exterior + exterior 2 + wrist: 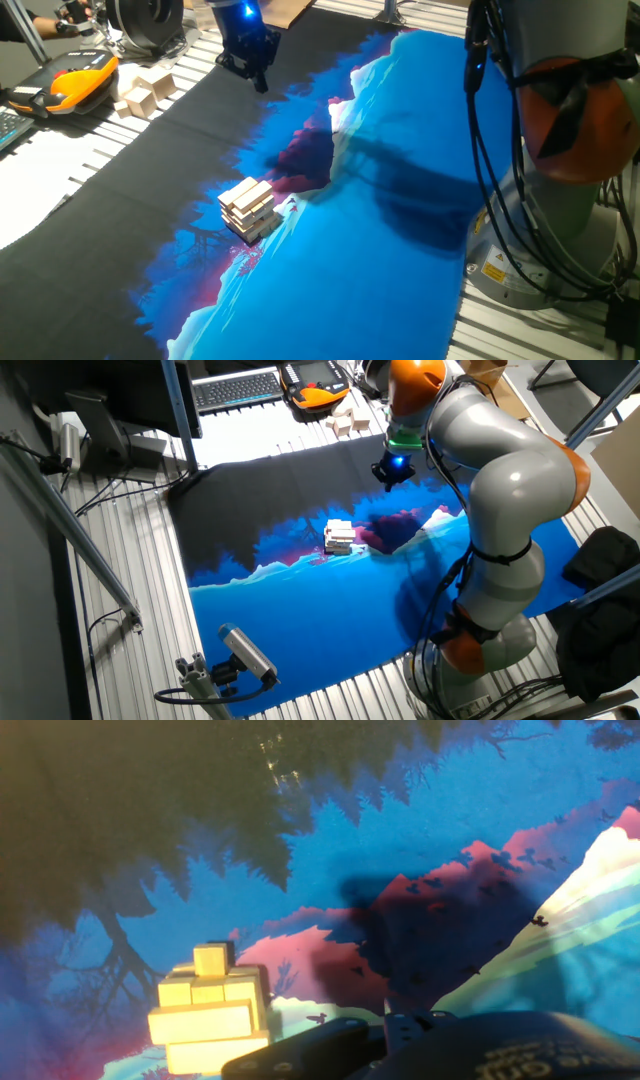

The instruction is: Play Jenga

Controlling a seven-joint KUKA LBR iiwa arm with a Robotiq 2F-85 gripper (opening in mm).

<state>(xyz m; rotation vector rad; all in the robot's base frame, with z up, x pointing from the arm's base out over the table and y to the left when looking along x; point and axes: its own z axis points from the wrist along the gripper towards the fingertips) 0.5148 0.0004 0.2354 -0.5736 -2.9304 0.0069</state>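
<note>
Nearest the lens in one fixed view sits the Jenga tower (247, 208), a low stack of pale blocks on the printed cloth (380, 260), right where the blue meets the dark silhouette band. Its layers look a little askew, the top ones overhanging. Nothing touches it.

Further back, the gripper (258, 72) hangs well above the cloth and well apart from the tower, out over the black part of the print. The fingers are together; they are dark against dark, and the hand view shows only the hand's black housing at the bottom edge, with the tower low and left of it.

Beyond, loose wooden blocks (146, 92) lie beside an orange pendant (78, 80).

The step in hand looks like the approach. Done well, it means coming down slowly, squaring the fingers to one block's end face, and pushing along its length so the crooked layers above stay put.
</note>
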